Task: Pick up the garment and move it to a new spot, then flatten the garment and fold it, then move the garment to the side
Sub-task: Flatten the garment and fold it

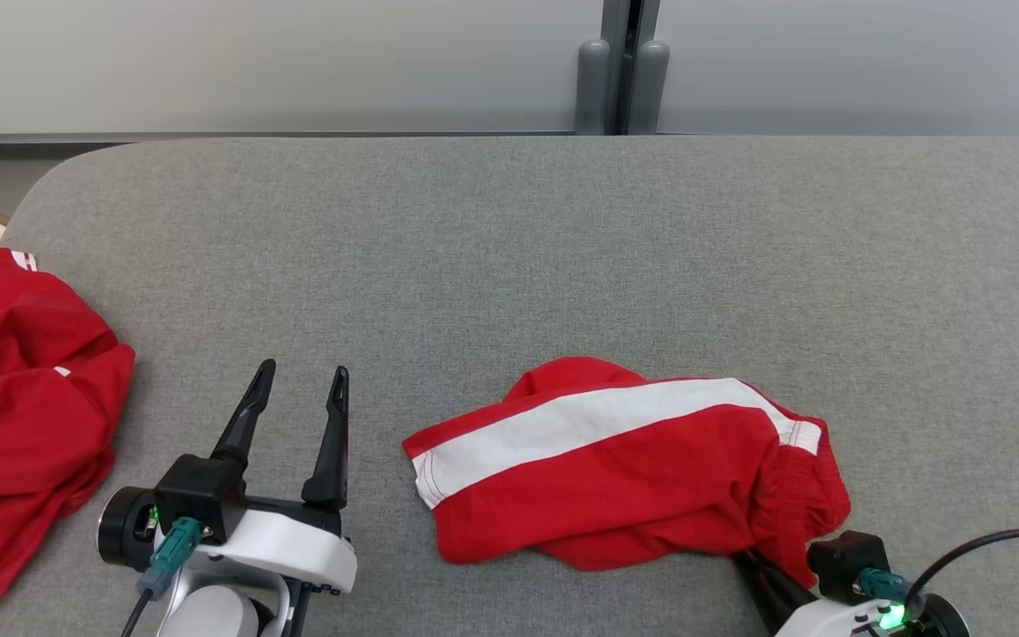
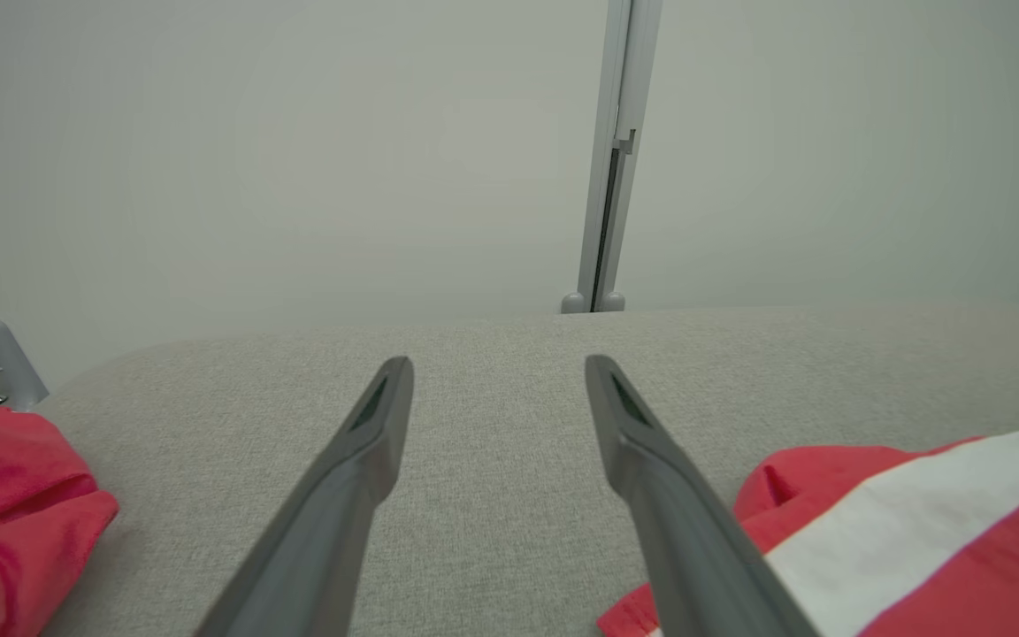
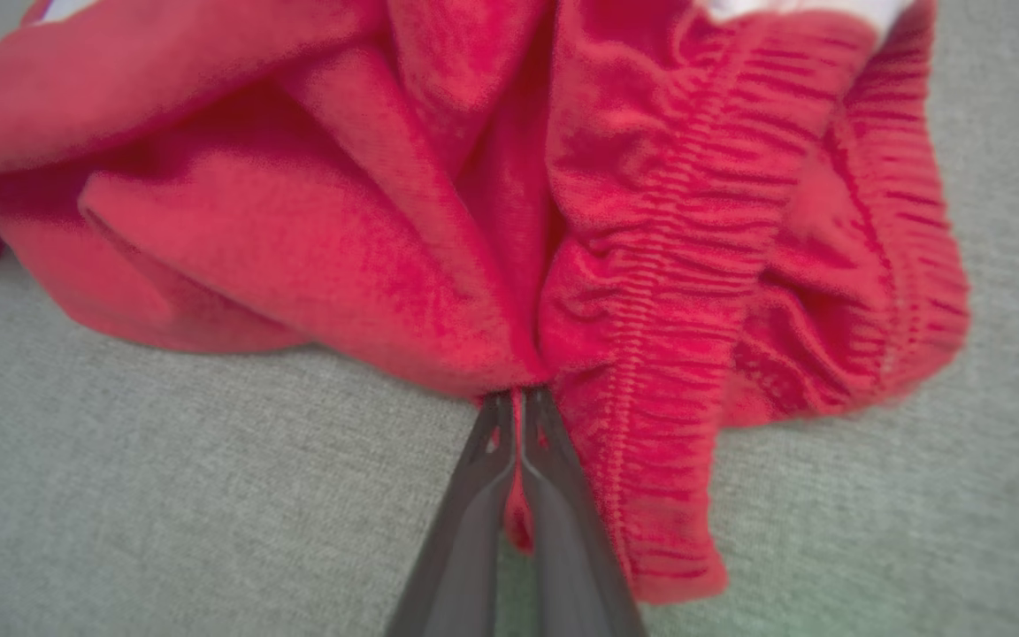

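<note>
Red crumpled garment (image 1: 616, 478) lies on grey woven table (image 1: 509, 248), pinched by right hand (image 3: 517, 400), left hand (image 1: 304, 368) spread wide.

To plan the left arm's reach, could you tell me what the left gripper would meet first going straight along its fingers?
Its way looks free: the left gripper faces bare table, with the striped garment off to its right. Its height above the table is unclear.

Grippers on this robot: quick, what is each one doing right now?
Left gripper: jaws open, holding nothing.
Right gripper: jaws shut on the red fabric shorts with a white stripe.
</note>
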Controlling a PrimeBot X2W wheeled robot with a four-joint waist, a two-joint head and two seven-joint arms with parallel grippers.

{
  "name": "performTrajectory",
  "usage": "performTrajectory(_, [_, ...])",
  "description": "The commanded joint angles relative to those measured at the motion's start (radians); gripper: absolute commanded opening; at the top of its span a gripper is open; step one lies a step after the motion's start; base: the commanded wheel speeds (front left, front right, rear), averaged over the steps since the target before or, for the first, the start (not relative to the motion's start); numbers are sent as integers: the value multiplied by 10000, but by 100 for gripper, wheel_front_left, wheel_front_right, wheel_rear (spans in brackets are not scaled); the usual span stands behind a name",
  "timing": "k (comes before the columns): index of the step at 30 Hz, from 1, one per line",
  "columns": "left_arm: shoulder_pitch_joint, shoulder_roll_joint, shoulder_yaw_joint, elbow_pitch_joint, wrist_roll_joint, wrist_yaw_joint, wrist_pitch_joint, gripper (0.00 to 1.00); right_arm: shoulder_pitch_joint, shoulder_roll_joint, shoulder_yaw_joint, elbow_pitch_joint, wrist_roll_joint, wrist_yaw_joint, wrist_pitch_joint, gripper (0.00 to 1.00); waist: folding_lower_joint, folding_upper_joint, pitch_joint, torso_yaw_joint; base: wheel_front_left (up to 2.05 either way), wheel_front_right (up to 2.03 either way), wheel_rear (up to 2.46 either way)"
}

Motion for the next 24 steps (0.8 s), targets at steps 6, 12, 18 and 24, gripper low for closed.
performTrajectory(6, [110,114,119,52,-42,0,-46,100,-15,135,-231,926,144,-98,-265,100,0,0,-130,-94,0,0,0])
performTrajectory(12, [412,194,201,77,-103,88,-47,100,85,283,-414,-565,427,-57,-1080,100,0,0,-520,-315,0,0,0])
performTrajectory(18, [786,333,256,-4,-182,193,11,100,594,52,-584,-2257,594,-57,-938,100,0,0,-889,-536,0,0,0])
performTrajectory(24, [1067,504,361,-153,-250,297,93,100,719,-22,-1155,-3456,578,-57,-999,100,0,0,-1215,-645,0,0,0])
